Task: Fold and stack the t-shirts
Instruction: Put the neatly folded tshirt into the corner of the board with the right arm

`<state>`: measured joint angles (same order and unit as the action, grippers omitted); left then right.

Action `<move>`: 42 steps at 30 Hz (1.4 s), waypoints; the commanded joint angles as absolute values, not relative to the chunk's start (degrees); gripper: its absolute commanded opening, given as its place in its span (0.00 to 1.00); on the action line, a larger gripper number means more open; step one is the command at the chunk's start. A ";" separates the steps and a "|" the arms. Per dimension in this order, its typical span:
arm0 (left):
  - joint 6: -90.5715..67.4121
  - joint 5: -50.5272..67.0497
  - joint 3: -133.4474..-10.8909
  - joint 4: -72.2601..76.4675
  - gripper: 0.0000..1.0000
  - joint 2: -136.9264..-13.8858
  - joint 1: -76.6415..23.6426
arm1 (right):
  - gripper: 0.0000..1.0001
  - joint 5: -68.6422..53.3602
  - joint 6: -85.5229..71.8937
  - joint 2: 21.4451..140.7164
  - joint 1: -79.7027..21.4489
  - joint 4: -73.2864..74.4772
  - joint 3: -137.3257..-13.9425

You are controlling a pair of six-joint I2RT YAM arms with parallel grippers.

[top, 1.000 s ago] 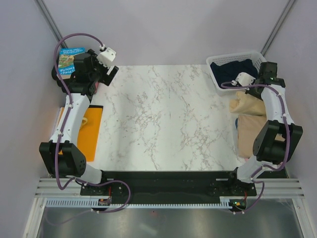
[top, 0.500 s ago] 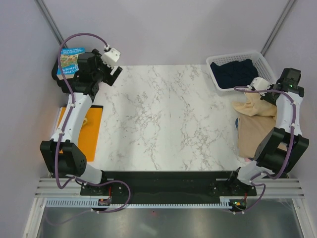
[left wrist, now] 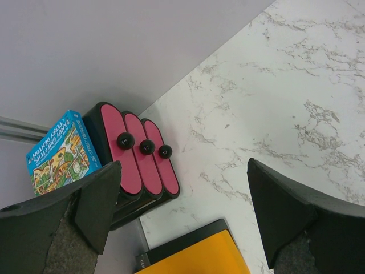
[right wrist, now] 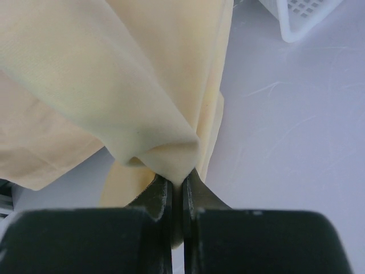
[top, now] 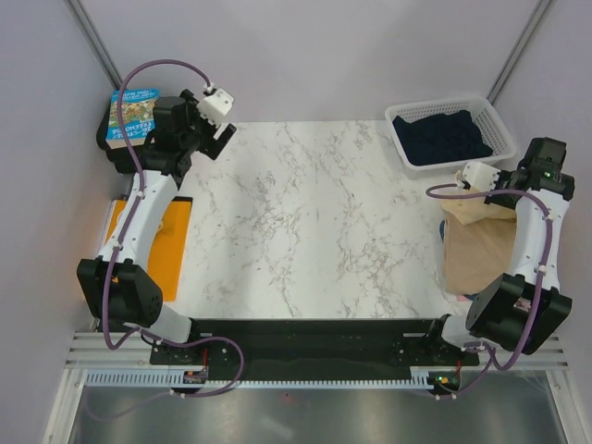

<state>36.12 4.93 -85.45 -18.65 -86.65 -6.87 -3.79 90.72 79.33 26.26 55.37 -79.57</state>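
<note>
My right gripper (right wrist: 177, 184) is shut on a bunched fold of the pale yellow t-shirt (right wrist: 114, 74), which hangs from the jaws. In the top view the right gripper (top: 502, 194) is at the table's right edge, just in front of the basket, with yellowish-tan cloth (top: 481, 248) draped below it. I cannot tell the yellow and tan shirts apart there. The dark navy t-shirt (top: 440, 137) lies in the white basket (top: 497, 120). No pink shirt shows. My left gripper (top: 220, 131) is open and empty at the far left corner, its fingers (left wrist: 85, 211) spread wide.
A blue puzzle box (top: 132, 113) (left wrist: 57, 149) and a black holder with pink pads (left wrist: 141, 160) stand at the far left corner. The flat orange sheet (top: 159, 245) (left wrist: 199, 258) lies along the left edge. The basket's corner (right wrist: 296, 20) shows in the right wrist view.
My right gripper has moved away from the basket, to the right and nearer, drawing the yellow cloth with it. My left gripper has drifted slightly to the right.
</note>
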 commanded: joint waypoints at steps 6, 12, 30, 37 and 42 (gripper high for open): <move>38.14 4.22 -88.16 -18.81 0.98 -86.75 -7.82 | 0.00 -5.71 96.85 75.50 29.79 57.92 -82.26; 38.58 4.04 -88.24 -18.98 0.98 -86.84 -8.17 | 0.00 -7.64 100.63 74.89 30.67 65.47 -84.20; 40.25 3.52 -89.30 -19.51 0.98 -87.19 -9.05 | 0.19 -0.35 114.08 61.96 30.67 74.10 -46.16; 40.96 2.90 -89.12 -19.51 0.98 -86.66 -9.23 | 0.84 -1.84 110.58 61.00 30.67 71.10 -44.99; 41.31 2.64 -88.95 -19.60 0.98 -86.14 -9.23 | 0.87 -5.62 105.39 60.91 30.94 70.23 -50.97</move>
<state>39.29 3.38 -87.22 -20.21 -87.35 -9.08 -1.02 109.14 61.87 30.55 70.94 -45.30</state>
